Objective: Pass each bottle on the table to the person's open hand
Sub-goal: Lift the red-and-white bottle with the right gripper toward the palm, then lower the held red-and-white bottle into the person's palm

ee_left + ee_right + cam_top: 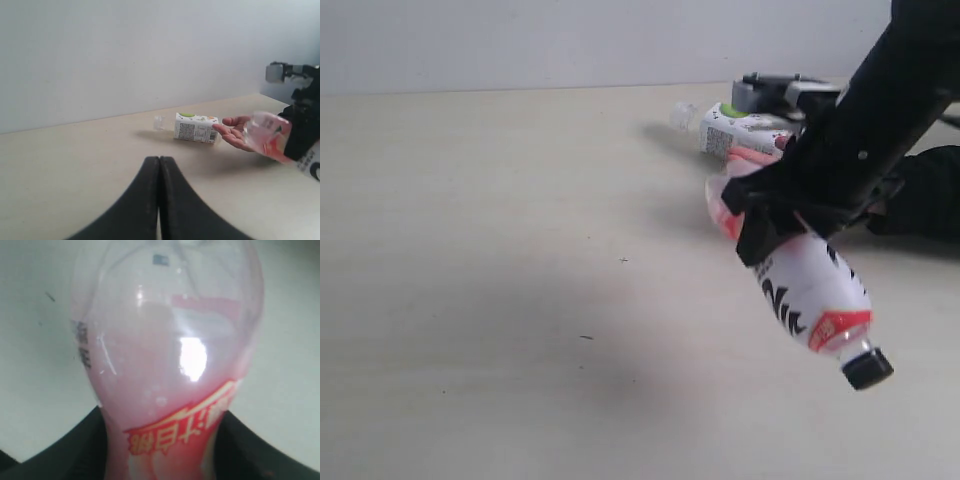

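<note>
I'm gripping the pink-white bottle [815,290] w/ my right gripper [772,222], fingers clamping both sides of its body near the wide base end. It's hanging clear of the table [500,250], tilting, w/ the black cap [867,368] pointing down and toward the ext. camera and the base pointing up and away. In the right wrist view the bottle [170,365] is filling nearly the whole pic, w/ pink liquid and a red-yellow label band showing.

In the left wrist view the bottle's base [267,136] is sitting right at the person's open hand [234,132], palm up, fingers reaching out just above the tabletop. Can't tell if base and palm are touching. In the ext. view my arm is covering most of that hand; a black sleeve [930,190] is showing behind my arm.

Just beside the hand, the white-labelled bottle [196,128] is lying on its side on the table, clear neck end pointing away from the hand.

My left gripper [159,200] is hovering high over bare table, well apart from all that, fingers pressing together w/ nothing btwn them.
</note>
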`<state>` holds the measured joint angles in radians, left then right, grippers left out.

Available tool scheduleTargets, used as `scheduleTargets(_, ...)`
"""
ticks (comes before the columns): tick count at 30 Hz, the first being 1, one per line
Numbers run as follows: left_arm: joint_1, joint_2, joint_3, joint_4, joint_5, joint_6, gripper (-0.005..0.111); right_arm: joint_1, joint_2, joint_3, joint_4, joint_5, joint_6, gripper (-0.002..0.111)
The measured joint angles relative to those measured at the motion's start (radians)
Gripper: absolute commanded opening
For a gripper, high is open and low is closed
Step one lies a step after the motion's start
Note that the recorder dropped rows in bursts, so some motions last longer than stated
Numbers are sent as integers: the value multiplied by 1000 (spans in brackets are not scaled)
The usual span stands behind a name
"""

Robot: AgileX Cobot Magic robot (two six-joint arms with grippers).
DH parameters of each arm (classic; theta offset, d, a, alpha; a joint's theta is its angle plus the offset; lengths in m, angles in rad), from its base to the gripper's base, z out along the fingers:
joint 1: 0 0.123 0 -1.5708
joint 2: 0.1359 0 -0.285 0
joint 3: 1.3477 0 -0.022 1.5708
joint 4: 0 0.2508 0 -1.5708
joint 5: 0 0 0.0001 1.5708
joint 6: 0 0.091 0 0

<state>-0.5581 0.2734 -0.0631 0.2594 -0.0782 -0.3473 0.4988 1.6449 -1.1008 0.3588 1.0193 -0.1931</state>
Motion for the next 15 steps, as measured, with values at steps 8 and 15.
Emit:
scheduleTargets(8, 0, 0, 0, 0, 0, 0, 0, 0, -8, -270, -263, 46, 224, 0)
scheduleTargets(15, 0, 0, 0, 0, 0, 0, 0, -38, 117, -419, -334, 73, 289, 0)
